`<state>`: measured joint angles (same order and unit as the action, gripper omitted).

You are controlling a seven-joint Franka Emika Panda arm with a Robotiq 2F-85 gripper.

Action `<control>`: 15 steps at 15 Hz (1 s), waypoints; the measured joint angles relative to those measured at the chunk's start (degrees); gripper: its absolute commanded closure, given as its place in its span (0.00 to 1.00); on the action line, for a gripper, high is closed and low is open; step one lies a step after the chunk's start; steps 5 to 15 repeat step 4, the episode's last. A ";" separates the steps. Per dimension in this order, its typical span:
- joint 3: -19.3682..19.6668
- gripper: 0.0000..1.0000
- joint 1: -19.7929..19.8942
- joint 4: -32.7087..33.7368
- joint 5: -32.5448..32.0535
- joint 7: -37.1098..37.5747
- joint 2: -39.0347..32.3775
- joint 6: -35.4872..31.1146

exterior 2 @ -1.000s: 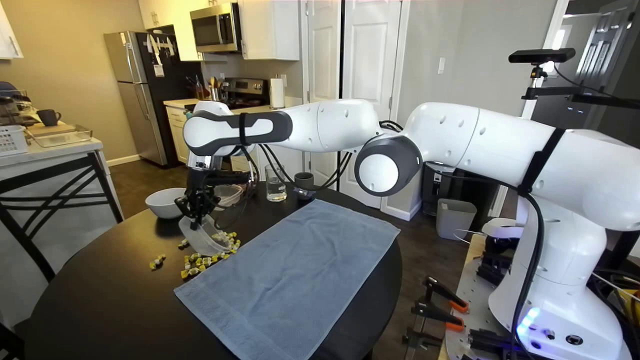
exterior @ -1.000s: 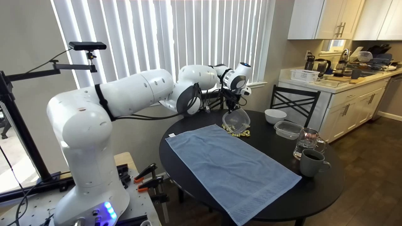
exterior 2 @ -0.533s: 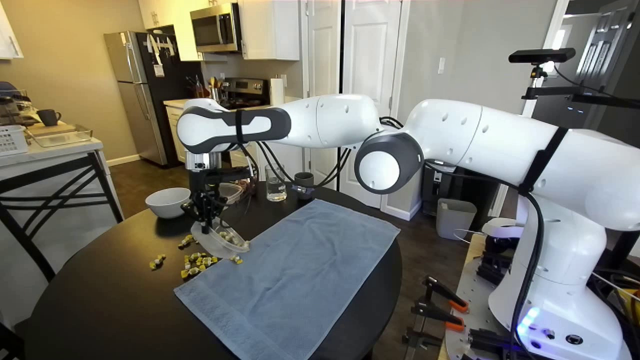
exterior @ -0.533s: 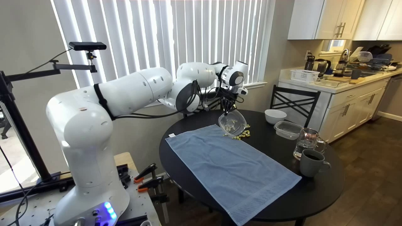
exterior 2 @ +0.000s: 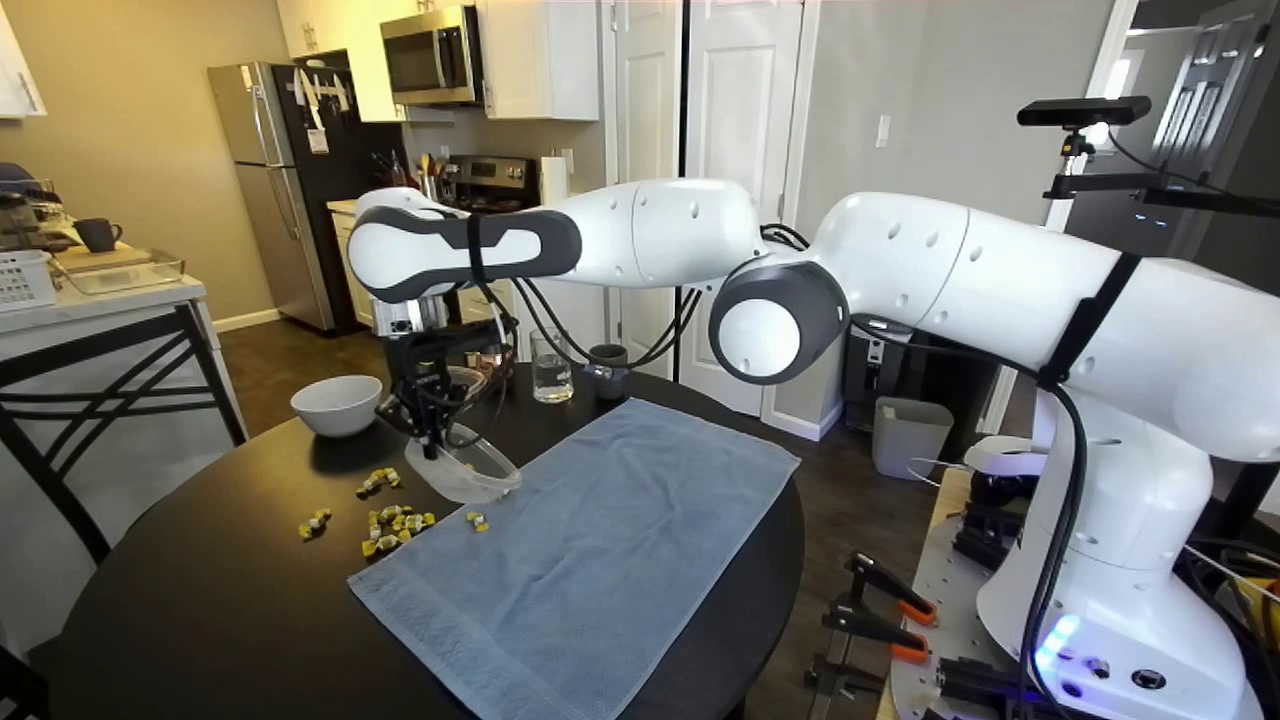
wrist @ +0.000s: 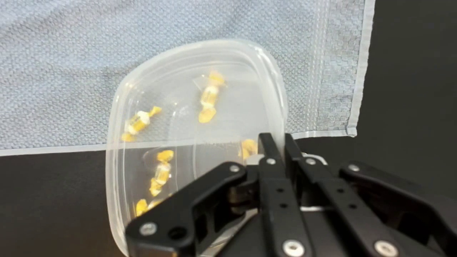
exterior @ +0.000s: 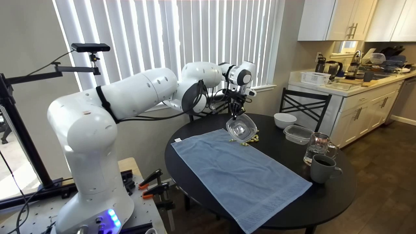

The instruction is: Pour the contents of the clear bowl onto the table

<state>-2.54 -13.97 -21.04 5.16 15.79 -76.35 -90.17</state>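
The clear bowl (exterior: 239,131) is a see-through, rounded-square container. It is tilted above the table (exterior 2: 240,610), over the edge of the pale blue cloth (exterior 2: 590,540); it also shows in the wrist view (wrist: 239,110). My gripper (wrist: 277,139) is shut on the bowl's side wall, one finger inside and one outside. The contents, yellow-and-white wrapped bits (exterior 2: 395,525), lie loose on the dark top beside the cloth. One bit (exterior 2: 477,521) lies on the cloth. Several bits show within the bowl's outline in the wrist view; part of the bowl is hidden behind my fingers.
A white bowl (exterior: 285,120) and another clear container (exterior: 298,135) stand on the table beyond the held bowl. A glass mug (exterior: 316,148) and a grey mug (exterior: 322,169) stand near the table's edge. A black chair (exterior: 305,105) stands behind.
My gripper has carried the tilted bowl from over the loose bits towards the blue cloth. More bits on the table are uncovered, and one now shows on the cloth.
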 measured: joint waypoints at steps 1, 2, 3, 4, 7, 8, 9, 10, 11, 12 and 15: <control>0.25 0.97 -0.18 0.00 -0.24 0.43 0.35 0.55; 0.49 0.97 -0.36 0.00 -0.37 0.68 0.66 0.98; 0.67 0.97 -0.51 0.00 -0.49 0.92 0.94 1.36; 0.74 0.97 -0.63 0.00 -0.61 1.10 1.17 1.74; 0.74 0.97 -0.63 0.00 -0.61 1.10 1.17 1.74; 0.74 0.97 -0.63 0.00 -0.61 1.10 1.17 1.74; 0.74 0.97 -0.63 0.00 -0.61 1.10 1.17 1.74; 0.74 0.97 -0.63 0.00 -0.61 1.10 1.17 1.74; 0.74 0.97 -0.63 0.00 -0.61 1.10 1.17 1.74; 0.74 0.97 -0.63 0.00 -0.61 1.10 1.17 1.74; 0.74 0.97 -0.63 0.00 -0.61 1.10 1.17 1.74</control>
